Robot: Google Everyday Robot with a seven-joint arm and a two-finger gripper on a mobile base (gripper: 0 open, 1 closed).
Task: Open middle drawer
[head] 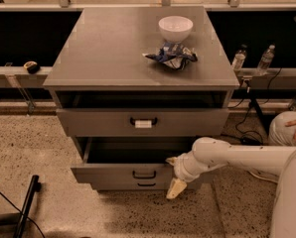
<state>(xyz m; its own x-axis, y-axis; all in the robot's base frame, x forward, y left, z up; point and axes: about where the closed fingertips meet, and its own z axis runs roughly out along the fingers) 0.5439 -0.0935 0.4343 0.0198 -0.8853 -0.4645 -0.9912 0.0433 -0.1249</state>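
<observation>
The middle drawer (113, 173) is pulled well out of the grey cabinet (103, 48), further than the top drawer (98, 123) with the white tag (143, 124) above it, which is only out a little. Its small black bar handle (144, 174) sits free, nothing on it. The gripper (173, 174) is down at the right end of that drawer front, coming in from the right on the white arm (237, 157). Its two cream fingers (176, 188) are spread apart, one up by the front's top edge and one below it, most likely clamped on the drawer front. Up top sit a white bowl (175, 28) and a crumpled blue snack bag (171, 56) just in front of it.
</observation>
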